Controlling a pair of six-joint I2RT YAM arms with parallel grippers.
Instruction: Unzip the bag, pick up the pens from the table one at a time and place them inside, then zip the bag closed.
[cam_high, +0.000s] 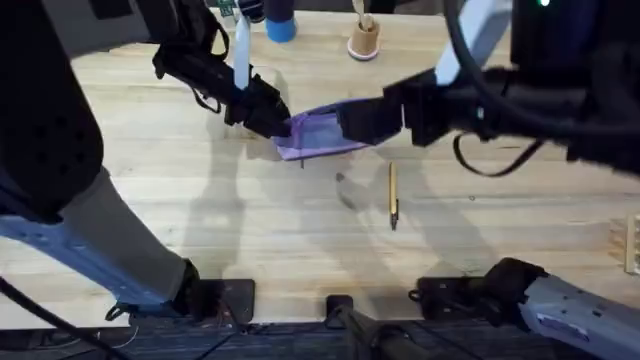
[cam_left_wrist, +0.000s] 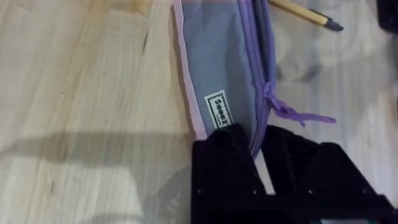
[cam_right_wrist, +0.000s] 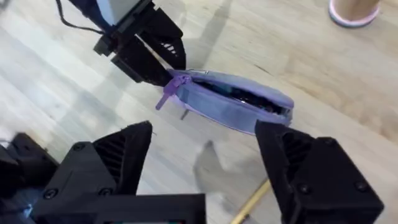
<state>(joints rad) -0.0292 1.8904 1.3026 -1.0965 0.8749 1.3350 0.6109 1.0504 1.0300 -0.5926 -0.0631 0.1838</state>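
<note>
Holding the left end of the bag (cam_high: 318, 134) near the middle of the table (cam_high: 150, 210), the left hand (cam_high: 272, 122) had its black fingers pressed together on the fabric at the zipper's end, where the purple pull tab (cam_left_wrist: 292, 113) dangled just beside them. The bag lay partly on its side, its zipper already parted along the top so a dark opening showed in the right wrist view. The right hand (cam_right_wrist: 205, 162) hovered with its fingers spread wide, close to the bag's right end and gripping nothing. One pen (cam_high: 393, 195), thin and yellow-orange with a dark tip, lay on the table a little nearer and to the right of the bag, apart from it. The step in hand appeared to be taking hold of the bag's right end. Doing it well would likely mean the left hand keeping its pinch so the mouth stayed up and open, while the right hand came down across the bag's right end, fingers straddling the fabric.
</note>
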